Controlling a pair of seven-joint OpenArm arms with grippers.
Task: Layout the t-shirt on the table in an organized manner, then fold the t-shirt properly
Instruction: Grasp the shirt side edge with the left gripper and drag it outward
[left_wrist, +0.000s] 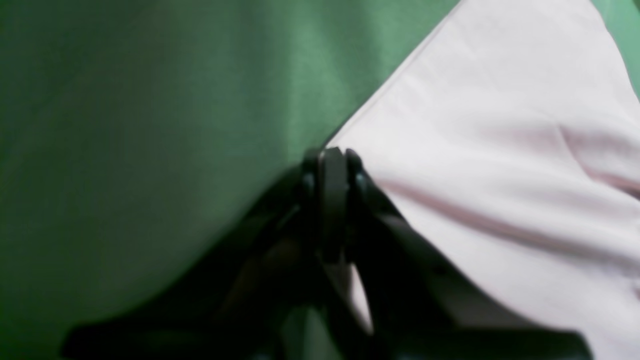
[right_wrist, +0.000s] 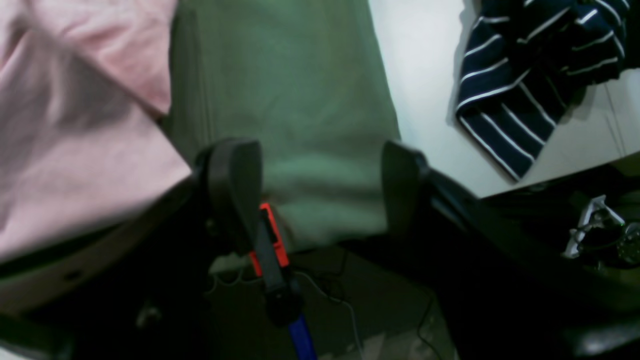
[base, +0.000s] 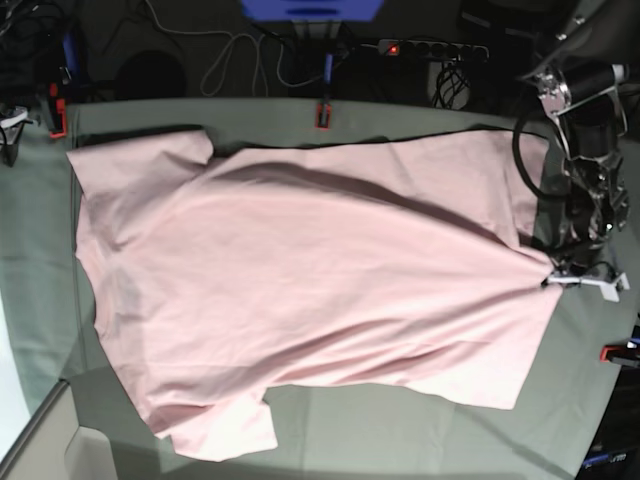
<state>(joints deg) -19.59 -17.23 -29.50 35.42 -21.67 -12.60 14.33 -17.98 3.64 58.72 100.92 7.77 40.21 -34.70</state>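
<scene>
While the t-shirt (base: 300, 290) lay spread across the surface (base: 400, 430), one edge was pinched for flattening.
Plain side up, the shirt showed a long crease running toward the left end effector (left_wrist: 332, 160), whose jaws were clenched on the fabric edge. Pulling outward, low and level, would probably smooth that crease without lifting the cloth. The right end effector (right_wrist: 310, 185) hung released and empty over the surface corner, beside a sleeve, near a red clamp (right_wrist: 270, 235).
</scene>
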